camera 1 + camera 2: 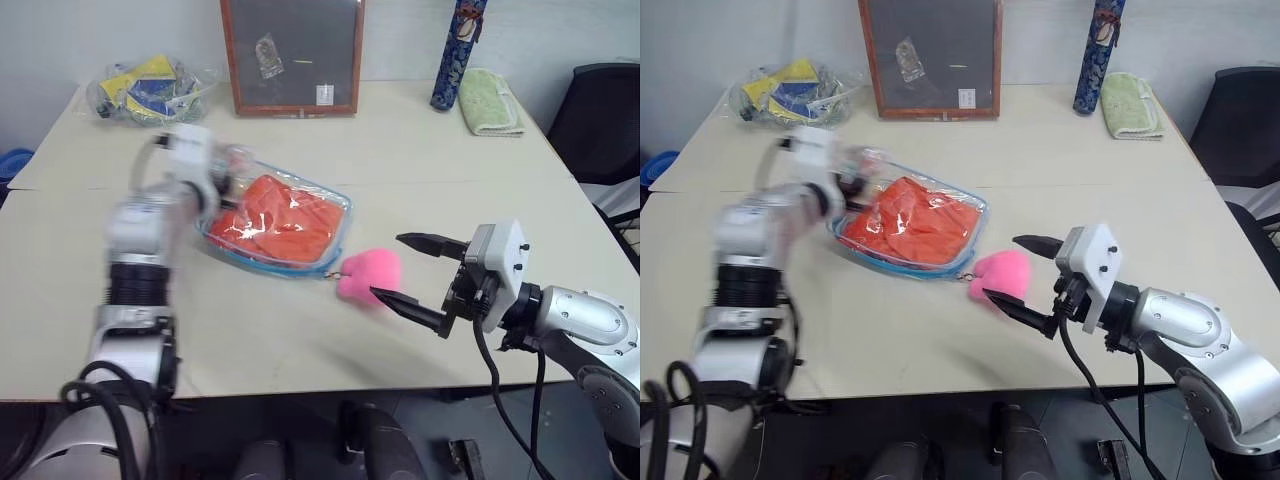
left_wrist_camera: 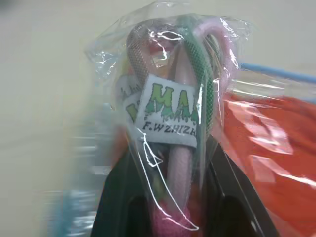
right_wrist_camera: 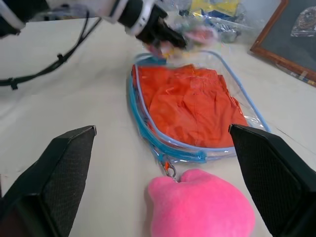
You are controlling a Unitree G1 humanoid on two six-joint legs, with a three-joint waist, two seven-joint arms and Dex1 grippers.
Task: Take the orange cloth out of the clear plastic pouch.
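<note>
The clear plastic pouch (image 1: 337, 203), edged in blue, lies flat on the table with the orange cloth (image 1: 285, 222) folded inside it. A pink fluffy ball (image 1: 368, 275) hangs off its near corner by a small chain. My left gripper (image 2: 170, 148) is at the pouch's far left corner, its fingers closed around a small packet of colourful bands (image 2: 173, 89) that stands upright between them. My right gripper (image 1: 388, 266) is open, level, one finger on each side of the pink ball, pointing at the pouch.
A framed dark board (image 1: 292, 55) leans on the back wall. A clear bag of yellow and blue items (image 1: 150, 88) lies at the back left. A blue patterned tube (image 1: 458, 55) and a pale green towel (image 1: 490, 102) are at the back right. A black chair (image 1: 600, 120) stands right of the table.
</note>
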